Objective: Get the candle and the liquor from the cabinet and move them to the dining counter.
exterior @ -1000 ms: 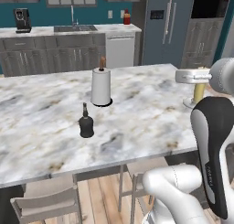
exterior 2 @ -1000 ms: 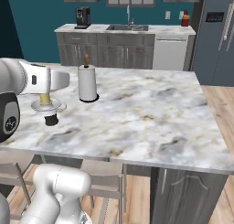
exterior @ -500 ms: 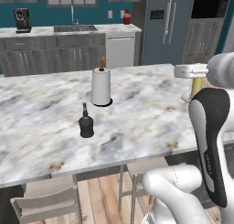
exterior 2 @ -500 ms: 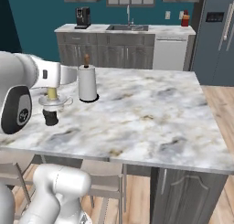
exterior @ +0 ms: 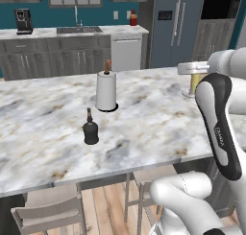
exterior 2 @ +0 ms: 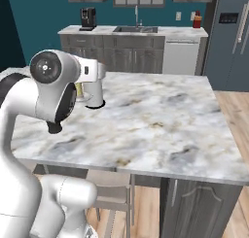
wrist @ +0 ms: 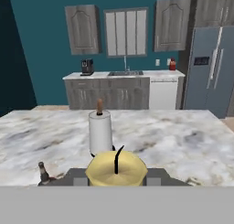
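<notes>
The pale-yellow candle [exterior: 195, 83] stands upright over the right end of the dining counter [exterior: 153, 128], and my gripper [exterior: 194, 78] is shut on it from the side. In the hand view the candle's top and wick [wrist: 116, 167] sit between my two fingers, with my gripper [wrist: 116, 176] closed on them. Whether its saucer touches the marble I cannot tell. From the right base view only a yellow sliver of candle [exterior 2: 78, 90] shows behind my arm. The black liquor [exterior: 90, 131] bottle stands free on the counter, well left of the candle, and appears as liquor [wrist: 43, 172] at the lower left.
A white paper-towel roll [exterior: 106, 90] stands upright mid-counter, between bottle and candle. Stools [exterior: 48, 212] are tucked under the near edge. Beyond the slab run grey base units with a sink [exterior: 79, 30], a coffee machine [exterior: 22, 20], a red bottle [exterior: 133, 19] and a fridge [exterior: 175, 28].
The arm has swung and carried the candle a little further in over the counter, towards the paper-towel roll. The grip has not changed. Bottle and roll have stayed put.
</notes>
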